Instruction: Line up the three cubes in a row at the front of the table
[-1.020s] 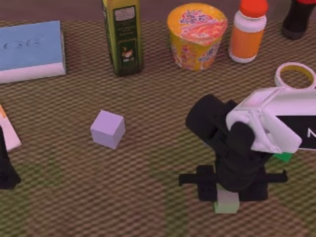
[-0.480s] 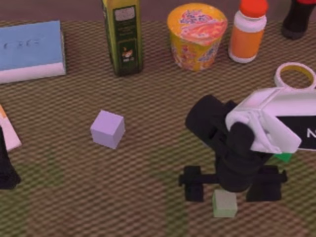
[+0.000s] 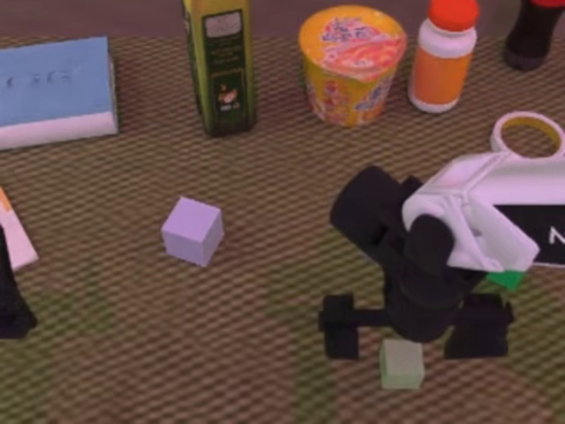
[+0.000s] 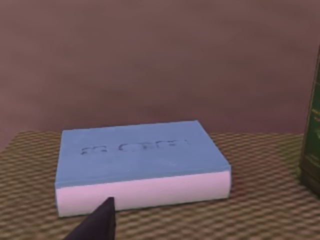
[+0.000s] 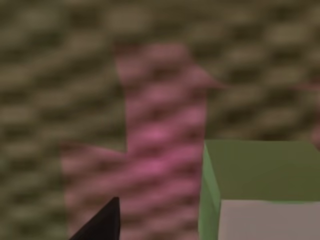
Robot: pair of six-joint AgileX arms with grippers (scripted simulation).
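Matte pale mint-green cube (image 3: 403, 364) sits on brown woven cloth of table (image 3: 265, 265), near front edge, right of centre. Right gripper (image 3: 415, 325) hangs just above it, black fingers (image 3: 341, 327) spread wide either side, holding nothing. Lavender-purple cube (image 3: 192, 230) well apart at left-centre, open cloth all round. Emerald-green cube (image 3: 507, 280) mostly hidden under right arm. Left gripper (image 3: 11, 305) parked at left edge; finger state unclear. Flat blue-topped box (image 4: 140, 165): embossed lettering unreadable.
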